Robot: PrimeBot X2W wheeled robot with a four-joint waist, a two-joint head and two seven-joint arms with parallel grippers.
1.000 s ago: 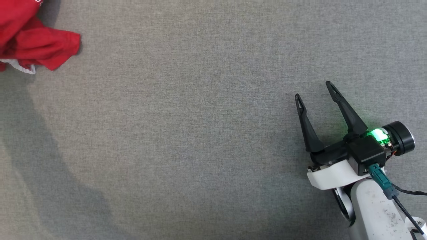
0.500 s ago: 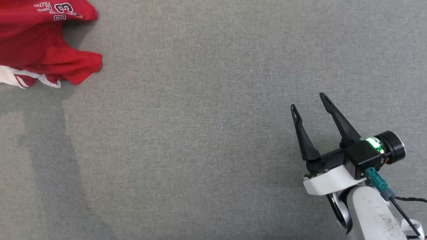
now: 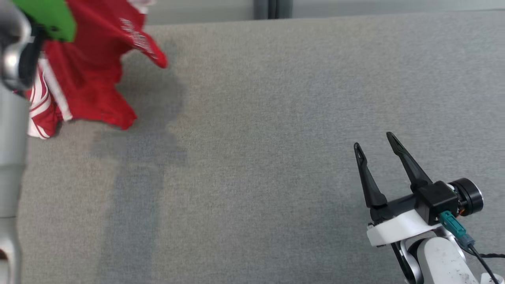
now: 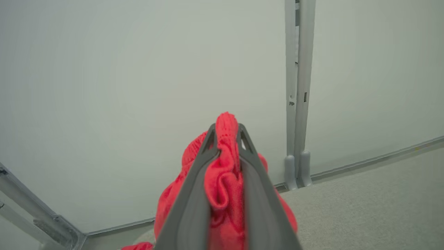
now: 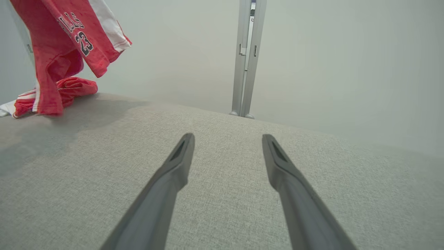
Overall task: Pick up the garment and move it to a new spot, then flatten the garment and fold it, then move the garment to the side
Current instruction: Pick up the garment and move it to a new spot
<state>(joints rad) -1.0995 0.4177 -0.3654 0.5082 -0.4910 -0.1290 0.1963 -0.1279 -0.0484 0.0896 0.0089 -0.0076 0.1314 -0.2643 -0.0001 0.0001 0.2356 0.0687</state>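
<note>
One grey counter (image 3: 276,118) spreads wide; the red garment (image 3: 90,79) hangs at its far left, lower end resting on it, a bunch pinched tight between the left fingers (image 4: 192,194). Well apart from it, the right fingers (image 3: 369,185) stand wide and hold nothing.

Garment (image 3: 90,79) — red knit cloth, matt; work surf. (image 3: 252,157) — grey woven fabric, rough

A grey woven surface (image 3: 252,165) lay under my right claw (image 3: 373,140) and stretched ahead of it to a pale wall (image 5: 347,62). Straight ahead of the claw, a grey double post (image 5: 247,59) stood upright against that wall, its feet at the surface's far edge.
</note>
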